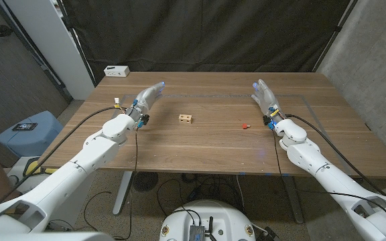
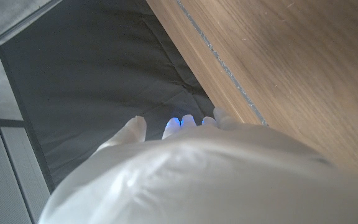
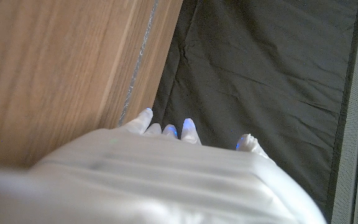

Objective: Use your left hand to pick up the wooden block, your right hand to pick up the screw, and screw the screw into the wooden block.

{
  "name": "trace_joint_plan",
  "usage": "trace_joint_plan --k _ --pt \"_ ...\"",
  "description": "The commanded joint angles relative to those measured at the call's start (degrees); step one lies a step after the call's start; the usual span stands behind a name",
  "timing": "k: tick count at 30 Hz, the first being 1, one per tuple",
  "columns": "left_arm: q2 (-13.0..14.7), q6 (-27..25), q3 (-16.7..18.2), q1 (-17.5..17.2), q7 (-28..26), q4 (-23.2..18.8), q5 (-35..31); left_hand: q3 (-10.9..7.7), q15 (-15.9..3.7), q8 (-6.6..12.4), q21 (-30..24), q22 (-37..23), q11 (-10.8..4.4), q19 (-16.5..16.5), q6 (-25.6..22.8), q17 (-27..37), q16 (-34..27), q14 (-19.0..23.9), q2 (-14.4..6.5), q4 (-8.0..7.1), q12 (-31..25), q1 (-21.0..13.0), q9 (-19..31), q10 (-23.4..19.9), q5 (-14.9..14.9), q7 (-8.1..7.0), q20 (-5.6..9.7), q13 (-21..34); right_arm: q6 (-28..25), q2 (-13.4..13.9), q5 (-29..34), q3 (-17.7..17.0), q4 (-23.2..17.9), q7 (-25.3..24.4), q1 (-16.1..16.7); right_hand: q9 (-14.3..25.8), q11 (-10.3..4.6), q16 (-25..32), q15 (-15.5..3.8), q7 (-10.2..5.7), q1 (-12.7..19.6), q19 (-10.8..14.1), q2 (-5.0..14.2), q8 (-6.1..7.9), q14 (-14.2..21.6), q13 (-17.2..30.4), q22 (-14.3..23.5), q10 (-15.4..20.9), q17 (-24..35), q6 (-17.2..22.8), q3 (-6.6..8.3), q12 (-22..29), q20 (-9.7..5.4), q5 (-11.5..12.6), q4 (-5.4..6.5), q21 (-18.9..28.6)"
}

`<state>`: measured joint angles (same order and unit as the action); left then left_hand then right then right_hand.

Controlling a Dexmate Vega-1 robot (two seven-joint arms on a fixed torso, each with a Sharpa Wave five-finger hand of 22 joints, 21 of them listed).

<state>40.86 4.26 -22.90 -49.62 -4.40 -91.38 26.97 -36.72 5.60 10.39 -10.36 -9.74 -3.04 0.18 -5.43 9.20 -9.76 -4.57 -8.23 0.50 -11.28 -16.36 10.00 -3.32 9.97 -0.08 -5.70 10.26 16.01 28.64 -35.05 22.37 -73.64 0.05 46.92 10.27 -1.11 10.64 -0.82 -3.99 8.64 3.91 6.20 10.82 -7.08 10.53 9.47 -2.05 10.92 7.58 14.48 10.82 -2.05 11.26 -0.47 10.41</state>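
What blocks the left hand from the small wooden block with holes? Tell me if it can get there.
Probably nothing blocks it. The small wooden block with dark holes sits alone on the bare wooden table, to the inside of the left hand, which holds nothing, fingers apart. The small red screw lies well apart.

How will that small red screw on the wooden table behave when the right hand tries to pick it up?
The small red screw looks tiny beside the right hand, so it is probably light and fiddly to pinch. Lying loose on the smooth wooden table, it may roll or skid if nudged. It is likely rigid.
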Motion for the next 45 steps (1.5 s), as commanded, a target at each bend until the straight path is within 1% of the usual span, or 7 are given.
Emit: trace_joint_plan --k 1,8,11,17,29,37,45 --pt "4.53 -5.94 -1.2 1.27 -1.04 -5.85 -6.29 -0.31 -0.09 0.17 0.17 -0.13 -1.34 -1.27 0.02 0.34 0.03 -1.06 0.42 1.57 -0.1 -1.48 0.15 -0.17 0.44 -1.15 0.22 0.23 -0.35 0.19 -0.13 -0.16 0.23 -0.21 -0.02 0.29 0.26 0.45 0.52 0.12 0.3 0.58 -0.2 0.29 -0.15 0.08 0.1 0.1 0.01 0.3 0.43 0.33 -0.31 0.46 -0.25 0.33" --pt "6.93 -10.6 -1.42 1.01 -2.51 -10.78 -9.54 -0.44 -0.58 0.14 0.35 -0.24 -1.97 -3.56 0.38 0.39 0.08 -2.77 0.57 3.53 0.07 -2.74 0.15 0.26 0.5 -1.98 0.87 0.22 0.47 -0.41 -0.65 -0.13 2.35 1.25 -0.91 0.29 0.26 0.44 0.56 0.09 0.28 0.6 -0.22 0.26 -0.19 0.08 0.1 0.13 0.0 0.32 0.46 0.33 -0.29 0.48 -0.28 0.33" --pt "8.09 -12.33 -1.78 1.27 -2.12 -12.62 -10.95 -0.4 -0.52 0.05 0.44 -0.28 -2.2 -4.93 0.76 0.4 0.08 -3.52 0.56 4.22 0.14 -3.15 0.15 0.54 0.5 -2.28 0.44 0.22 0.93 -0.35 -0.5 0.02 2.99 2.07 -1.36 0.29 0.25 0.44 0.55 0.08 0.27 0.54 -0.24 0.24 -0.2 0.08 0.1 0.14 -0.01 0.3 0.46 0.33 -0.2 0.49 -0.29 0.3" --pt "10.96 -17.64 -3.08 2.45 -1.09 -17.02 -14.95 -0.34 -0.46 -0.16 0.5 -0.32 -2.21 -6.21 1.53 0.41 0.08 -4.23 0.53 4.77 0.31 -3.47 0.16 1.13 0.5 -2.54 -0.06 0.23 1.02 -0.11 -0.15 0.26 3.35 2.74 -1.84 0.29 0.18 0.43 0.47 0.06 0.26 0.52 -0.26 0.22 -0.24 0.08 0.1 0.1 -0.01 0.31 0.47 0.3 -0.16 0.5 -0.32 0.29" --pt "13.78 -26.3 -6.34 5.37 1.61 -23.23 -22.43 -0.02 -1.15 -0.15 0.68 -0.37 -3.19 -11.24 3.46 0.43 0.0 -6.94 0.77 6.67 0.46 -4.57 0.16 2.85 0.49 -3.76 0.07 0.2 0.89 -0.24 -1.0 -0.25 3.36 2.69 -1.66 0.28 0.08 0.42 0.43 0.06 0.32 0.47 -0.27 0.19 -0.26 0.08 0.1 0.09 -0.05 0.32 0.54 0.28 0.0 0.53 -0.42 0.28" --pt "14.84 -31.85 -8.67 7.06 2.76 -27.11 -28.73 0.31 -1.49 1.02 -0.6 -0.38 -3.97 -10.18 1.87 0.44 -0.85 -5.1 2.56 9.23 -0.58 -6.82 0.18 0.44 0.43 -4.47 -0.38 0.25 1.11 -0.09 -1.6 -0.78 3.54 2.78 -1.27 0.29 0.08 0.42 0.42 0.0 0.35 0.46 -0.26 0.17 -0.27 0.08 0.1 0.11 -0.06 0.33 0.59 0.28 0.01 0.54 -0.47 0.27" --pt "16.18 -34.55 -11.89 9.2 5.39 -29.83 -36.86 0.77 -2.1 2.0 -0.65 -0.38 -4.62 -10.22 -0.86 0.48 -1.2 -2.78 4.54 10.07 -1.85 -9.42 0.21 -3.53 0.4 -4.63 -1.55 0.55 1.68 -0.3 -1.91 -1.02 4.73 3.29 -1.57 0.29 0.07 0.4 0.45 0.0 0.37 0.43 -0.26 0.16 -0.31 0.08 0.1 0.1 -0.07 0.34 0.63 0.27 0.09 0.55 -0.51 0.26"
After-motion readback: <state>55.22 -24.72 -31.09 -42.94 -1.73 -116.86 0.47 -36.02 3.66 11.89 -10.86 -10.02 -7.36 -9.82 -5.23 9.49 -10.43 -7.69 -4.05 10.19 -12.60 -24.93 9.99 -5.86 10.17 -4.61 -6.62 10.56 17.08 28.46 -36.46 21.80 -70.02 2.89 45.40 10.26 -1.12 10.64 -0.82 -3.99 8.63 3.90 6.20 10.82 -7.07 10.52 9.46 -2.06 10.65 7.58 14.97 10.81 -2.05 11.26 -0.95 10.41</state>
